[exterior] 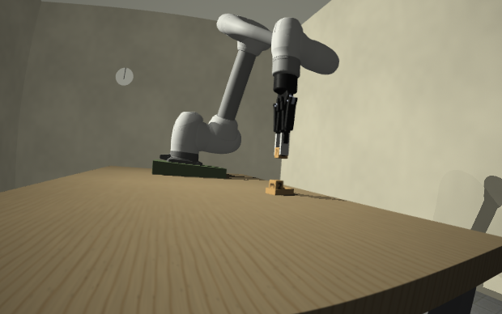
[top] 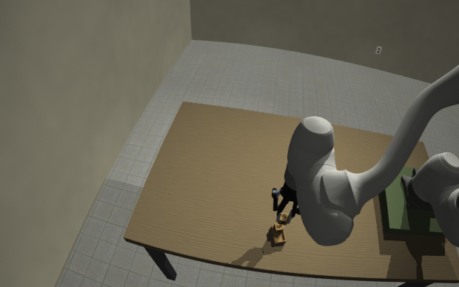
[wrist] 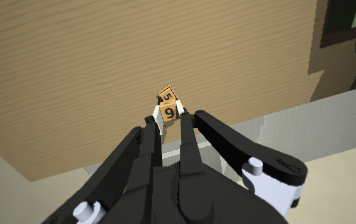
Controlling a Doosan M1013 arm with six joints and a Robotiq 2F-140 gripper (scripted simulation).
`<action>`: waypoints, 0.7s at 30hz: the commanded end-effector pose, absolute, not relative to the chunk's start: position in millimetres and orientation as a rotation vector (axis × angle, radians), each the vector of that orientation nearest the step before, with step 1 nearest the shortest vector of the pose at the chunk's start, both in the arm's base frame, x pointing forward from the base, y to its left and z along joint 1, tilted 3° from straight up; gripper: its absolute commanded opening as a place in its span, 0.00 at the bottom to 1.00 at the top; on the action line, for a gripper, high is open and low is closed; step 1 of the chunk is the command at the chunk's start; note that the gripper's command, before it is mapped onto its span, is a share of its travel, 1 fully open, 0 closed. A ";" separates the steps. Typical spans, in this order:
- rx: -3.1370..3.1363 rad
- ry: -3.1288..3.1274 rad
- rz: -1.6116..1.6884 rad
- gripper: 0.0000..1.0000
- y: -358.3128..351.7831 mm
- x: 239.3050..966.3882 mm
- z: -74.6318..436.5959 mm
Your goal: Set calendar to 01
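My gripper (top: 284, 217) (exterior: 281, 151) (wrist: 169, 109) is shut on a wooden cube, held in the air above the table. The held cube (top: 283, 217) (exterior: 277, 153) (wrist: 169, 111) shows a dark 9 or 6 on its top face. The wooden tray (top: 278, 242) (exterior: 287, 192) stands on the table below the gripper. The other cube (top: 279, 227) (exterior: 276, 184) (wrist: 167, 95) is at one end of the tray with a 5 on top; the tray's other end is empty. In the wrist view the held cube and fingers hide part of the tray. The month's name is not readable.
The wooden table (top: 215, 166) (exterior: 162, 243) (wrist: 75, 75) carries the tray. The arm's green base block (top: 397, 218) (exterior: 186, 168) stands at the table's far end from the tray. The table edge (top: 229, 263) runs close to the tray in the top view.
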State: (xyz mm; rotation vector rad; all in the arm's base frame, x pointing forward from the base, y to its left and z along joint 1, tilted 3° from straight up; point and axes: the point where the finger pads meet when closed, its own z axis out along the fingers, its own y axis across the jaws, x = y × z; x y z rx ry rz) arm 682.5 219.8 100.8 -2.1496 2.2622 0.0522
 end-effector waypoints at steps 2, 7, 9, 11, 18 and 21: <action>-2.362 2.027 0.059 0.25 234.1 677.5 102.9; -2.467 1.895 0.056 0.25 241.8 674.5 104.0; -2.484 1.872 0.056 0.25 243.1 674.0 104.2; -2.485 1.871 0.056 0.25 243.2 674.0 104.2; -2.485 1.871 0.056 0.25 243.2 674.0 104.2; -2.485 1.871 0.056 0.25 243.2 674.0 104.2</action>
